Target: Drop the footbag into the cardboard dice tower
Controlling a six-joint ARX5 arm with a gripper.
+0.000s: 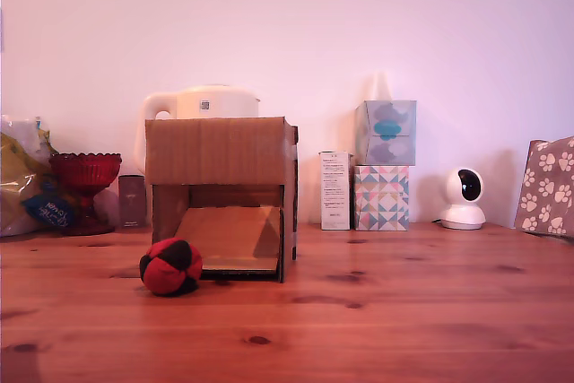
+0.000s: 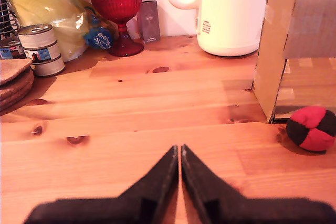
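Note:
The footbag (image 1: 170, 266) (image 2: 312, 128), a small ball of red and black panels, rests on the wooden table just in front of the left corner of the cardboard dice tower (image 1: 221, 195) (image 2: 296, 45), as the exterior view shows it. The tower is a brown corrugated box with a solid upper front panel, a low front opening and a sloping ramp inside. My gripper (image 2: 177, 149) shows only in the wrist view. Its black fingers are shut with nothing between them, low over bare table, well to the side of the footbag. The exterior view does not show the arm.
A red glass goblet (image 1: 85, 187) (image 2: 117, 17), a cream kettle (image 1: 204, 103) (image 2: 226, 11), a yellow bag (image 2: 44, 9), stacked tins (image 2: 39, 48) and cork mats (image 2: 13, 80) line the back. Tissue boxes (image 1: 384, 163), a white carton (image 1: 335, 190), a small camera (image 1: 463, 199) and a paw-print box (image 1: 547, 187) stand on the exterior view's right.

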